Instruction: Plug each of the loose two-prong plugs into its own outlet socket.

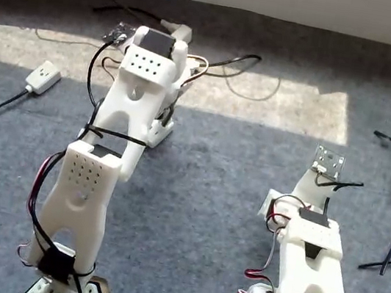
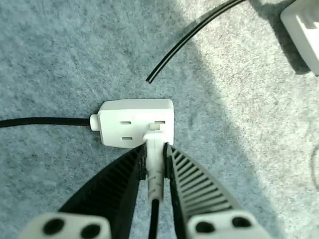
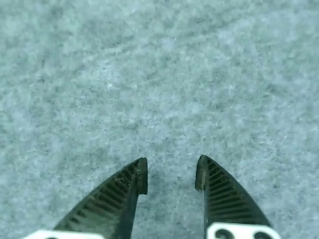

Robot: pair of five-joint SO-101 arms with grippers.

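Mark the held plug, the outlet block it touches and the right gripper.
plug (image 2: 155,164), left wrist view, on its white body.
outlet block (image 2: 124,124), left wrist view, on the socket face.
right gripper (image 3: 172,169), right wrist view, midway between its fingertips.

Left pincer (image 2: 155,149) tight, right pincer (image 3: 172,167) agape.

**Materials and finish: findings**

The table (image 3: 159,74) is covered in grey cloth with a short felted pile, rough and matt throughout. The outlet (image 2: 134,123) is white moulded plastic, smooth, with a slight sheen where the sun strikes it. The plug (image 2: 155,164) is white plastic, smooth, of like finish. The cord (image 2: 45,121) has a smooth black sheath, semi-gloss, rubber or vinyl by appearance. The left jaws and right jaws are black matt plastic with ribbed inner faces. The arms (image 1: 120,127) have white matt plastic shells.
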